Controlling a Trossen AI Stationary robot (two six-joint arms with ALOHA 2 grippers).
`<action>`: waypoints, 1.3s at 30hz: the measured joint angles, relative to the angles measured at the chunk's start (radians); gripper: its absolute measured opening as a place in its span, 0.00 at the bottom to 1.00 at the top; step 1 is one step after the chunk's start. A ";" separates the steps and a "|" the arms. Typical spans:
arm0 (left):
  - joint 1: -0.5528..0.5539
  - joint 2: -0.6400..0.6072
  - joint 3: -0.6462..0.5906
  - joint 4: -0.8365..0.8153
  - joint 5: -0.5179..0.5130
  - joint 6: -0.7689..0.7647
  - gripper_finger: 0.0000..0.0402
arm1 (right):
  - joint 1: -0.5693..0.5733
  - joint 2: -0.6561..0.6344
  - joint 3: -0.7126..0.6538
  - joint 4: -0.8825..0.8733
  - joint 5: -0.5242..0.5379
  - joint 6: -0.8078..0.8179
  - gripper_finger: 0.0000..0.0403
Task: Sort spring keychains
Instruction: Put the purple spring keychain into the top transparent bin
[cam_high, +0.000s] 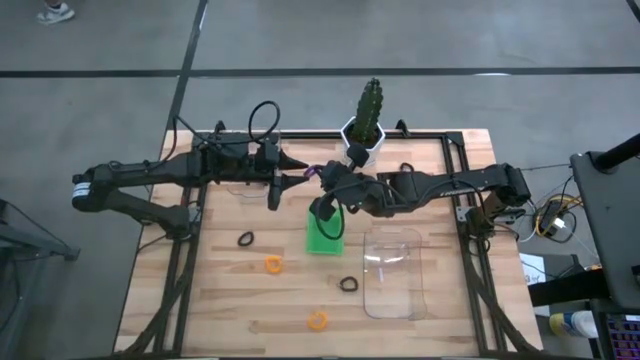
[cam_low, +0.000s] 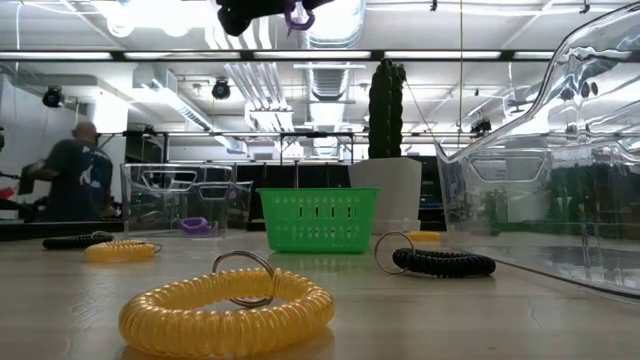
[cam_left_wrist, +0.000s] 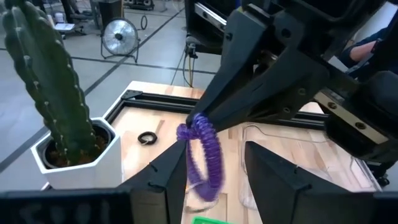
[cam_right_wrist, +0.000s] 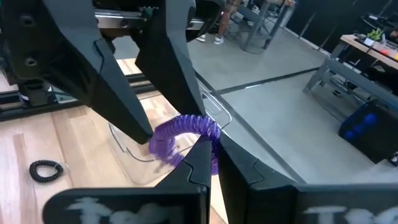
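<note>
Handover of purple spring keychain (cam_left_wrist: 202, 155) mid-air, above the worktop's (cam_high: 280, 310) twelve o'clock side, just beyond the green basket (cam_high: 323, 232).
Right tool (cam_right_wrist: 208, 146) pressed together, pinching the purple coil at its upper end. Left tool (cam_left_wrist: 214, 168) spread, one finger either side of the hanging coil, no grip yet. Step in hand, by my reading: passing the purple one from right arm to left. Next move likely calls for the left tool to close on the coil before the right lets go, then carry it to the clear tray (cam_high: 240, 185) at ten o'clock, where low view shows another purple keychain (cam_low: 195, 225). Orange keychains (cam_high: 273, 264) and black keychains (cam_high: 348, 284) lie unsorted toward six o'clock.
</note>
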 joint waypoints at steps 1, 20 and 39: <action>0.000 0.000 0.000 0.000 -0.001 0.000 0.38 | 0.000 0.000 0.000 0.003 0.000 -0.002 0.03; 0.000 0.107 0.000 0.002 -0.017 -0.031 0.11 | 0.001 0.000 0.000 0.002 -0.026 -0.003 0.03; 0.006 0.087 0.000 -0.018 -0.092 -0.026 0.05 | 0.001 -0.005 0.000 -0.109 -0.076 -0.047 0.08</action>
